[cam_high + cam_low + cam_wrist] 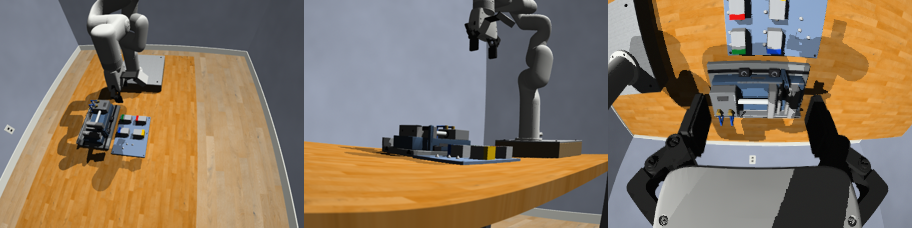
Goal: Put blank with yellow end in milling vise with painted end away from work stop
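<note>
The yellow-ended blank [138, 133] [478, 152] [777, 10] lies flat on the blue infeed plate [134, 151] [808, 45]; its yellow end faces away from the vise. The fixed jaw [91, 135] [410, 130] is the grey end block without hoses. The moving jaw [95, 124] [772, 101] stands near it, on a white rod from the hosed block [102, 105] [458, 134] [723, 97]. The gap between the jaws is dark, and the low bars and work stop cannot be made out clearly. My gripper [116, 97] [483, 53] [758, 106] is wide open and empty, high above the table.
Green-ended [126, 118] [739, 41], red-ended [141, 120] [737, 7] and blue-ended [124, 132] [774, 39] blanks lie on the infeed plate. Small white pins stand at its far end from the robot base [152, 67]. Blue hoses [92, 104] [721, 120] rise at the hosed block.
</note>
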Controlling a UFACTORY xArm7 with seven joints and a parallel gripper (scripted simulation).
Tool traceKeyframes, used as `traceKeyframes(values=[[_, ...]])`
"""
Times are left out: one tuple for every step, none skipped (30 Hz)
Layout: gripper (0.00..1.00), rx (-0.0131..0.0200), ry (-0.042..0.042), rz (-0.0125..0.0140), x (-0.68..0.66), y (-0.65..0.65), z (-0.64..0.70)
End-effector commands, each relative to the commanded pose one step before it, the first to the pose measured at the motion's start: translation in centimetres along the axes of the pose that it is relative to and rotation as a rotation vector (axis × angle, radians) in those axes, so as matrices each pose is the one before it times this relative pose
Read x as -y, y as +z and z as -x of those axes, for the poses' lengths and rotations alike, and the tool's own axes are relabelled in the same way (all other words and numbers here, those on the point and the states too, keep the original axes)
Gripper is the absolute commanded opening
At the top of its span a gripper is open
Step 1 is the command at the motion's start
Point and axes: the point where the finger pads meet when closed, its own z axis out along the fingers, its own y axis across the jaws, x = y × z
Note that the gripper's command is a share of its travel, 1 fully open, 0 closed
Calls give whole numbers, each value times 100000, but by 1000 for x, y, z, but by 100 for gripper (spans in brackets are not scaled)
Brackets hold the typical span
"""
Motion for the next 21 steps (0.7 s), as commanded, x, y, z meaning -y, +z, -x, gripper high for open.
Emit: traceKeyframes(values=[[100, 7, -9, 496, -118, -114, 3], [100, 0, 0, 0, 0, 0, 0], [100, 0, 0, 0, 0, 0, 0], [100, 0, 0, 0, 0, 0, 0], [100, -2, 2, -5, 0, 46, 9], [100, 0, 0, 0, -1, 50, 9], [100, 0, 0, 0, -1, 50, 9], [100, 0, 0, 0, -1, 50, 9], [100, 0, 0, 0, -1, 50, 9], [100, 0, 0, 0, -1, 50, 9], [100, 0, 0, 0, -1, 50, 9], [100, 0, 0, 0, -1, 50, 9], [100, 0, 0, 0, -1, 50, 9], [100, 0, 0, 0, -1, 50, 9], [100, 0, 0, 0, 0, 0, 0], [100, 0, 0, 0, 0, 0, 0], [100, 0, 0, 0, 0, 0, 0], [100, 0, 0, 0, 0, 0, 0], [100, 0, 0, 0, 0, 0, 0], [100, 0, 0, 0, 0, 0, 0], [100, 0, 0, 0, 0, 0, 0]])
